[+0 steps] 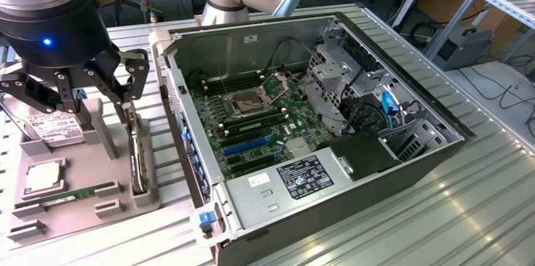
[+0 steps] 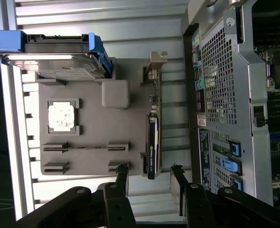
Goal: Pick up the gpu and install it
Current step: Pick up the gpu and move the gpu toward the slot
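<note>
The gpu point(image 1: 140, 159) stands on edge in a slot along the grey holder tray point(image 1: 84, 219), on the side nearest the computer case. It is a thin dark card with its silver bracket point(image 2: 156, 61) at one end. In the wrist view the gpu point(image 2: 152, 142) lies lengthwise in line with the gap between my fingers. My gripper point(image 1: 96, 103) hangs open above the tray, over the card's near end and not touching it. Both black fingertips point(image 2: 122, 178) of the gripper point(image 2: 150, 176) are empty.
The open computer case point(image 1: 418, 153) lies on the exterior view's right of the tray, motherboard point(image 1: 250, 128) with blue slots point(image 1: 247, 147) exposed. The tray also holds a silver hard drive point(image 1: 54, 131), a processor point(image 1: 44, 178) and a green memory stick point(image 1: 67, 196). A ribbed metal table point(image 1: 418, 228) lies under everything.
</note>
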`<move>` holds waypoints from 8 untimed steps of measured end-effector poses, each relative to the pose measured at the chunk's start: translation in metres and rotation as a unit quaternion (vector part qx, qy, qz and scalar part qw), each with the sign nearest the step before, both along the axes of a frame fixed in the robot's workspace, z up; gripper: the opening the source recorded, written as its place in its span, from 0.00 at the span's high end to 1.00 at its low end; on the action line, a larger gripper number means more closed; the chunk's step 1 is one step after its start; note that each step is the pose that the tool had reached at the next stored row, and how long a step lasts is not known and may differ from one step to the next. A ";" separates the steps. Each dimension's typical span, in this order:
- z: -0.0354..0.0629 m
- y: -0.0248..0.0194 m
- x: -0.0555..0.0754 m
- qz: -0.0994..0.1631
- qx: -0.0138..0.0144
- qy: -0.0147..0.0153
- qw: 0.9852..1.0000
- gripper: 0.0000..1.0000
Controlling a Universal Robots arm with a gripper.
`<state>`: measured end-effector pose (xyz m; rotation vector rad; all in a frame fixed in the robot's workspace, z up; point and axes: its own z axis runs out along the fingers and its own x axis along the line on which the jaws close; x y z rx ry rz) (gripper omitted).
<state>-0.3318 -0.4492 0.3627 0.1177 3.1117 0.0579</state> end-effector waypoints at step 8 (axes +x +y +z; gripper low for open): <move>-0.0015 0.0000 0.000 0.000 0.000 0.000 1.000 0.52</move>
